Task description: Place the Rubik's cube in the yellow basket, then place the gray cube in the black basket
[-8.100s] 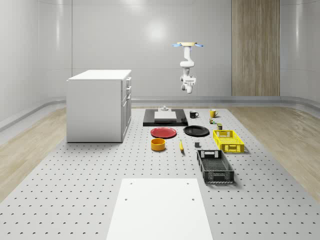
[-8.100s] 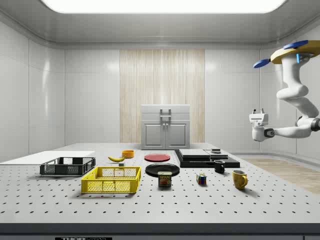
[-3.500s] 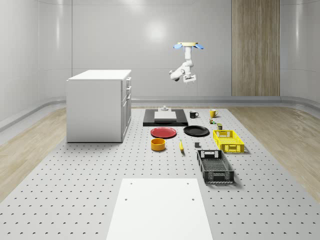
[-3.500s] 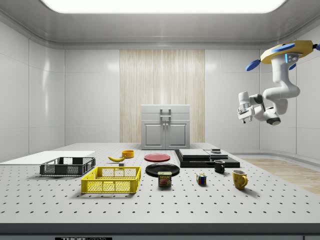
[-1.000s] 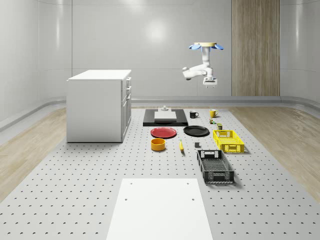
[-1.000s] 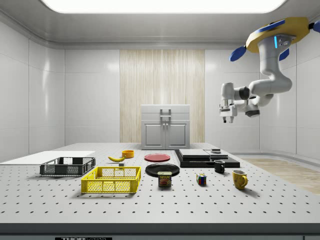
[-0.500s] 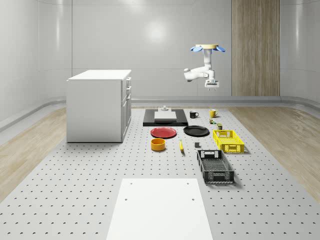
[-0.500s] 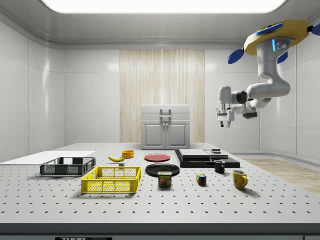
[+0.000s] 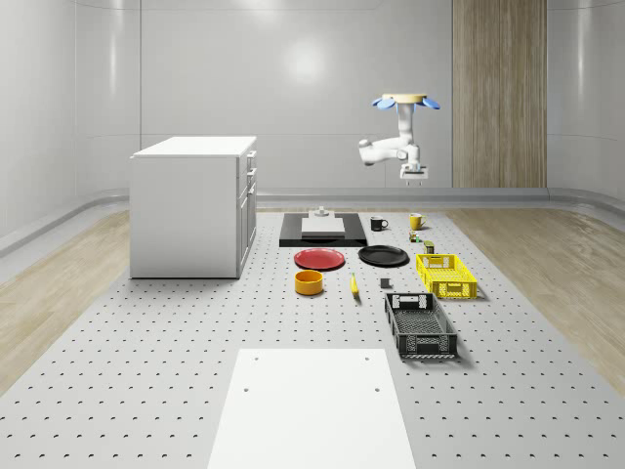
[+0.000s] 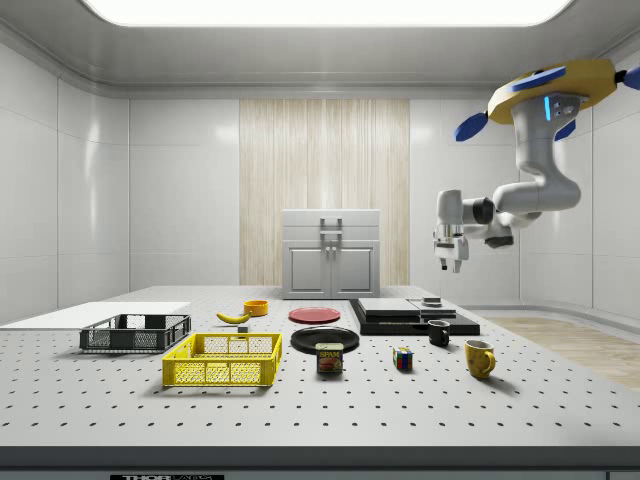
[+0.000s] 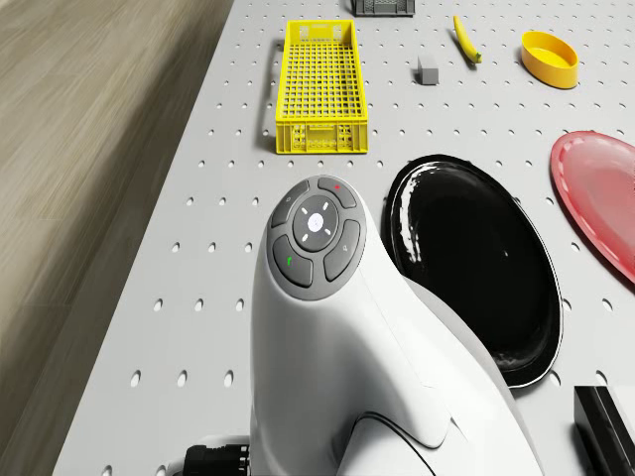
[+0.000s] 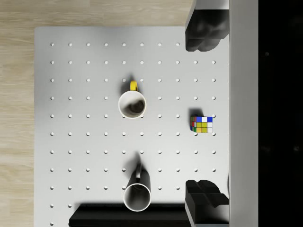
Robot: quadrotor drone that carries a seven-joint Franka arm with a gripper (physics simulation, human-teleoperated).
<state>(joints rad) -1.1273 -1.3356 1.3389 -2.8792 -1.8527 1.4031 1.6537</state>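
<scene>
**A:** Front of the side view first: where is the multicoloured Rubik's cube (image 10: 403,358)?

**B:** It's on the grey perforated bench (image 10: 300,415), between a tin can (image 10: 329,358) and a yellow mug (image 10: 479,357). It's well apart from the yellow mesh basket (image 10: 222,373), which sits toward that view's left.

**A:** How do you expect it to handle?

**B:** Probably light and rigid, with hard, smooth plastic faces that could be a little slippery (nothing fragile, I'd judge). I'd grip two opposite flat faces, centred and square on. A corner grip would likely let it twist out.

**A:** And further back?

**B:** The small gray cube (image 11: 429,67) lies on the bench near the yellow basket's end, and the black mesh basket (image 10: 135,333) is beyond that. The gray cube looks small and stiff too, so I'd take it the same way, flat face to flat face.

**A:** Where is the robot?

**B:** The drone (image 10: 548,90) hovers high over the far end of the bench, above the mugs. The arm is folded so the jaws point straight down. They are spread wide and hold nothing, and in the wrist view the Rubik's cube sits on the bench far below, about midway between the two tips. A black mug (image 12: 137,194) stands off to one side.
</scene>
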